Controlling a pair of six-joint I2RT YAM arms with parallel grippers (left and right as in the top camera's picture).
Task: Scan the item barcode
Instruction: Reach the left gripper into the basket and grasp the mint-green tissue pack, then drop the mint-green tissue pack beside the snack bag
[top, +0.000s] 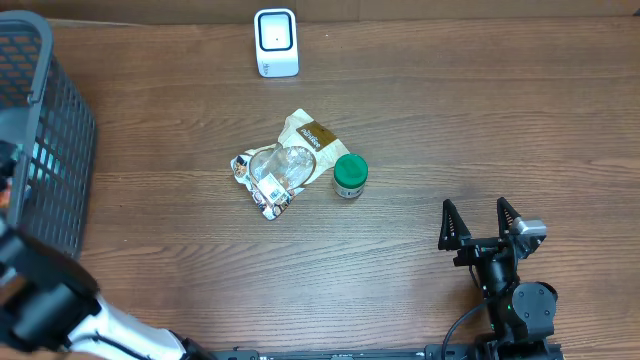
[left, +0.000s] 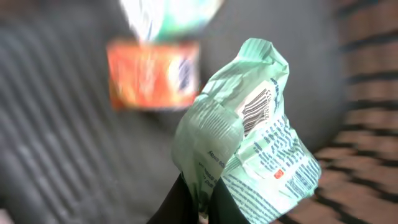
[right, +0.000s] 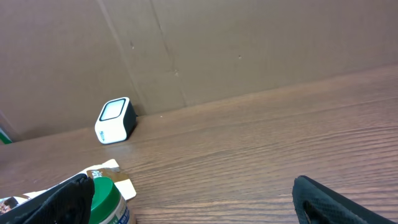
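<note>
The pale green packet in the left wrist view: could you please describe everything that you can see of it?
The packet is a crumpled pouch of thin, glossy, pale green film with white patches and green small print. A black barcode on a white panel faces the camera, tilted, in its upper half; a small red mark sits lower down. It stands roughly upright, pinched at its lower left edge by the shut left gripper. Nothing else visibly touches it.

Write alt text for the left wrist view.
The left gripper pinches a crumpled pale green packet, its barcode facing the camera. Behind it, blurred, are an orange package and dark basket mesh.
</note>
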